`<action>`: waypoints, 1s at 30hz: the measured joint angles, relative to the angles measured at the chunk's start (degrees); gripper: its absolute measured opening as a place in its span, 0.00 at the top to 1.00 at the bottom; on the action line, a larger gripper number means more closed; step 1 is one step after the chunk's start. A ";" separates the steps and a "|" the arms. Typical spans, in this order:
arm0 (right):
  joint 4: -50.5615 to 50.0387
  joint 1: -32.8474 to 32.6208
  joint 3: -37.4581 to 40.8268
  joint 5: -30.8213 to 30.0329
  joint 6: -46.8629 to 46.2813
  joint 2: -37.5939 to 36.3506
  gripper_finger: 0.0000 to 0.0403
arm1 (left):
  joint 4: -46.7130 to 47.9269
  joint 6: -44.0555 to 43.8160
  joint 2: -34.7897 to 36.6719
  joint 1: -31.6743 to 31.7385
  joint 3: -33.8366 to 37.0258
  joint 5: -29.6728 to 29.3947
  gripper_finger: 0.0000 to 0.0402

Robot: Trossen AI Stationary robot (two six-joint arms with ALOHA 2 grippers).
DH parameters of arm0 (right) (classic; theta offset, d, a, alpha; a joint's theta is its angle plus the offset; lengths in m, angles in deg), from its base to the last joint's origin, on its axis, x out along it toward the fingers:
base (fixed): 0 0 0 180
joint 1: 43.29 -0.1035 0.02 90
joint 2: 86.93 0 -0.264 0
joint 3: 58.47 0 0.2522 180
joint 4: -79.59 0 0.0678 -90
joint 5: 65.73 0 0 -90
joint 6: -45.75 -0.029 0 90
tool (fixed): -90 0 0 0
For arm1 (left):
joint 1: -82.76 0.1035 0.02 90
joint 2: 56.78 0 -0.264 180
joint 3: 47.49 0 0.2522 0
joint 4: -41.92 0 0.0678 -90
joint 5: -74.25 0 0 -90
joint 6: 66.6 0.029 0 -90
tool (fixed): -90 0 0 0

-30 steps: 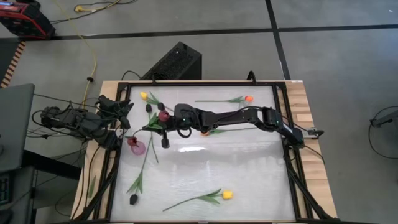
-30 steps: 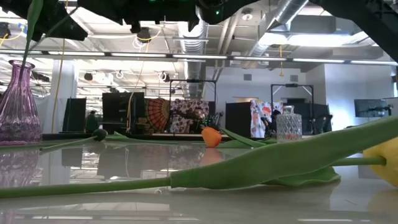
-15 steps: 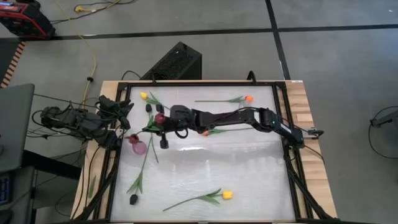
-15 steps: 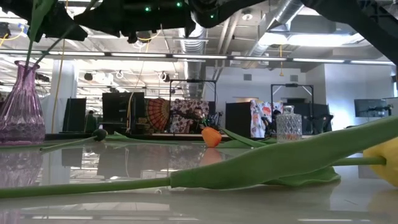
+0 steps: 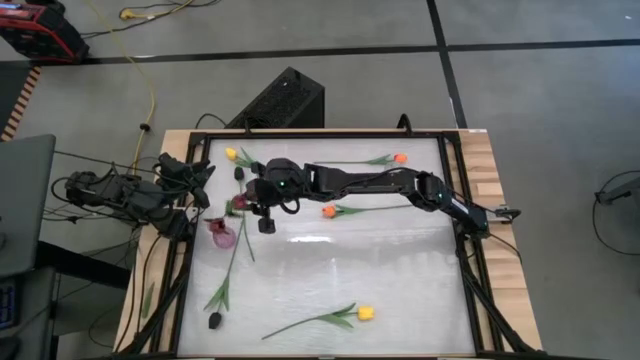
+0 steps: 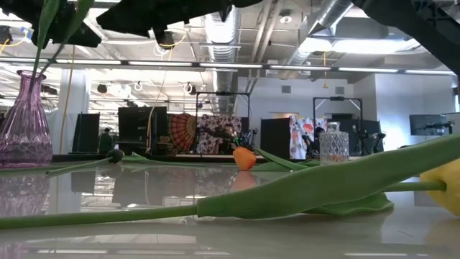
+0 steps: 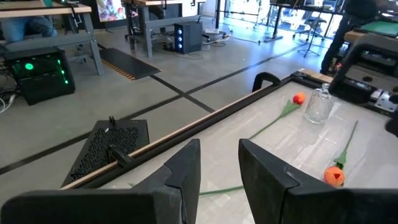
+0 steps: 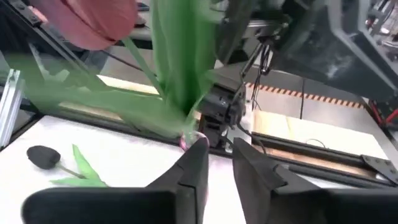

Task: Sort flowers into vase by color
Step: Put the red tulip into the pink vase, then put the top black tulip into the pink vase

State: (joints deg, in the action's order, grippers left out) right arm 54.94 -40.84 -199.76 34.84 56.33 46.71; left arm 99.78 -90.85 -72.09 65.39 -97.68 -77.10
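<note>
White tabletop (image 5: 380, 270): right gripper (image 8: 217, 148), slightly parted and empty, sits just behind the maroon tulip (image 8: 93, 22) in the pink vase (image 6: 25, 122). Snagging its leaves could topple the vase. Left gripper (image 7: 219, 155) idles, parted.

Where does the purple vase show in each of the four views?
High view: purple vase by the table's left edge, near the left arm.
Low view: far left, upright.
Left wrist view: not in it.
Right wrist view: apparently only a pink rim below the leaves.
Shared landmark: the green stem standing in it.
</note>
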 joint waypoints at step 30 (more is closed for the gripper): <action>-72.37 10.43 -7.18 8.64 5.35 -5.10 0.50 | 0.20 -0.01 0.02 0.01 0.00 -0.42 0.76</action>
State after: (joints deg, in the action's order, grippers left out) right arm -17.43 -30.42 -206.94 43.48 61.68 41.61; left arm 99.98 -90.86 -72.07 65.40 -97.68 -77.52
